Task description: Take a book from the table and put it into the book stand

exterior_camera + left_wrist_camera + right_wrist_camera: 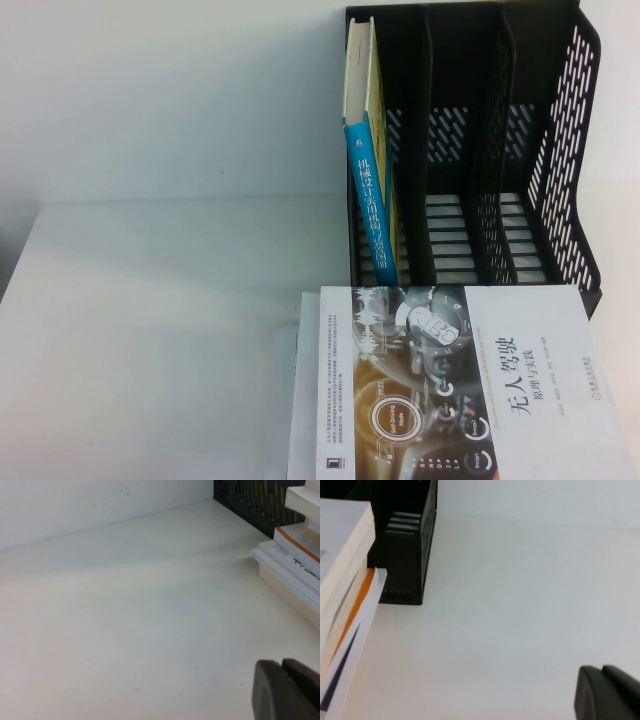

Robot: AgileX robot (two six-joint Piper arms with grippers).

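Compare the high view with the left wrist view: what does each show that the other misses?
Only the high view shows the book standing in the stand's leftmost slot, plus the car book's cover. Only the left wrist view shows the left end effector, low over bare table, and the stack's edges. Both show stand, stack and table. The right end effector appears in neither.

The book stand (470,150), at the upper right of the high view, looked like matt black plastic with perforated walls. In its leftmost slot the book (368,170) showed a glossy teal spine and paper page edges. The table (150,330) was smooth matt white. The left gripper (285,690) and the right gripper (607,692), each at its wrist view's lower right corner, looked dull dark plastic.
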